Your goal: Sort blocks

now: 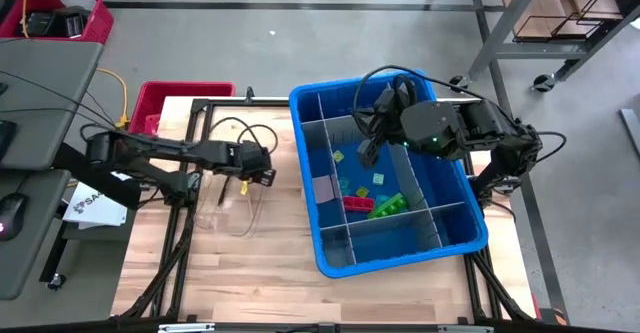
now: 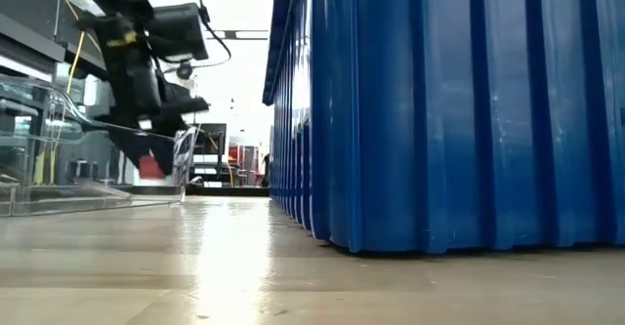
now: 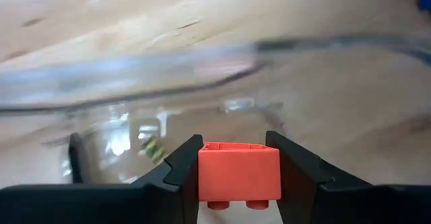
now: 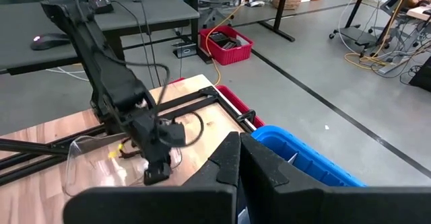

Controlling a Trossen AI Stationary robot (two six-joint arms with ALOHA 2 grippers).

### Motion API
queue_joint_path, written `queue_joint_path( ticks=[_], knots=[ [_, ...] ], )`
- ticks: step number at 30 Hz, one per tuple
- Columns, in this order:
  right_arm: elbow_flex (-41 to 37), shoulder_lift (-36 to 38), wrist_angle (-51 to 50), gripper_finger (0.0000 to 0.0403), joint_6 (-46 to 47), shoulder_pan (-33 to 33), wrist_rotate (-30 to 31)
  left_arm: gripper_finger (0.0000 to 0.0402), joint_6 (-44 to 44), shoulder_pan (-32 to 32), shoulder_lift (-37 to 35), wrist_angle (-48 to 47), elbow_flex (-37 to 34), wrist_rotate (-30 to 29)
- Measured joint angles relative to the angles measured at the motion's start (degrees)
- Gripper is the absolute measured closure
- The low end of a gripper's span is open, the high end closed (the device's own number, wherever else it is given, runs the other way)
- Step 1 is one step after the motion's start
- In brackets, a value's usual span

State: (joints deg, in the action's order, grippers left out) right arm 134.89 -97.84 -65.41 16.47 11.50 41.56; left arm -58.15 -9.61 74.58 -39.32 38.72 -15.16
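A red block (image 3: 239, 170) sits between the fingers of my left gripper (image 1: 246, 177), which is shut on it over a clear plastic container (image 1: 235, 208) on the table's left part. In the low view the gripper (image 2: 151, 164) points steeply down behind the container's clear wall (image 2: 59, 159). Several more blocks, among them a yellow one (image 1: 340, 156), a green one (image 1: 385, 208) and a red one (image 1: 358, 203), lie in the compartments of the blue bin (image 1: 455, 238). My right gripper (image 4: 239, 160) hangs shut, high over the bin's far left part, holding nothing. My left gripper pinches the red block by two opposite side faces (image 3: 202, 173), one finger on each. The fingers come from above, slanting steeply down. The block sits at the fingertips (image 2: 151, 167) with its studs (image 3: 232, 204) facing back toward the wrist, lifted off the table above the container's floor.
Grey dividers (image 1: 410, 188) split the bin into compartments. A small yellowish tag on my left gripper is mirrored in the clear container. Bare wooden tabletop (image 1: 260, 273) spreads along the near edge. A red crate (image 1: 165, 103) stands at the table's far left corner.
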Motion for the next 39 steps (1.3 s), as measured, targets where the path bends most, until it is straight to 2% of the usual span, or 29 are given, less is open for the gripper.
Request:
queue_joint_path(
  ticks=[6, 9, 12, 17, 21, 25, 27, 29, 32, 34, 36, 39],
  knots=[
    [0.0, 0.0, 0.0, 0.0403, 0.0, 0.0, 0.0, 0.0275, 0.2, 1.5, -12.6, -6.2, 1.6, -1.1],
    [0.0, 0.0, 0.0, 0.0403, 0.0, 0.0, 0.0, 0.0275, 8.2, 3.2, -17.8, 2.1, 4.8, -1.7],
    [0.0, 0.0, 0.0, 0.0403, 0.1, 0.0, 0.0, 0.0275, 16.1, 4.1, -18.0, 10.4, 9.7, -1.9],
    [0.0, 0.0, 0.1, 0.0403, 1.3, 0.0, 0.0, 0.0275, 30.1, 4.1, -7.9, 19.5, 22.0, -0.3],
    [0.0, 0.0, 1.2, 0.0403, 1.5, 0.0, 0.1, 0.0275, 41.9, 4.1, 4.6, 20.0, 34.5, 4.5],
    [0.0, 0.0, 2.4, 0.0403, 1.2, 0.0, 0.1, 0.0274, 46.8, 4.0, 15.5, 19.8, 46.4, 6.8],
    [0.0, 0.0, 2.5, 0.0403, 1.1, 0.0, 0.1, 0.0240, 48.4, 4.0, 19.7, 19.7, 51.3, 8.3],
    [0.0, 0.0, 2.5, 0.0403, 1.0, 0.0, 0.1, 0.0175, 49.5, 4.0, 23.1, 18.2, 55.6, 9.3],
    [0.0, 0.0, 2.4, 0.0403, 1.0, 0.1, 0.0, 0.0082, 49.4, 4.0, 26.3, 11.3, 61.0, 10.4],
    [0.0, 0.0, 2.3, 0.0403, 0.5, 0.1, 0.0, 0.0038, 48.9, 3.9, 27.0, 5.7, 63.1, 10.5],
    [0.0, 0.0, 2.3, 0.0403, -0.5, 0.1, 0.1, 0.0014, 47.6, 3.8, 26.7, 1.5, 63.8, 10.3],
    [0.0, 0.0, 2.3, 0.0403, -1.5, 0.2, 0.0, 0.0016, 44.7, 3.8, 25.1, -4.7, 63.8, 9.2]
  ],
)
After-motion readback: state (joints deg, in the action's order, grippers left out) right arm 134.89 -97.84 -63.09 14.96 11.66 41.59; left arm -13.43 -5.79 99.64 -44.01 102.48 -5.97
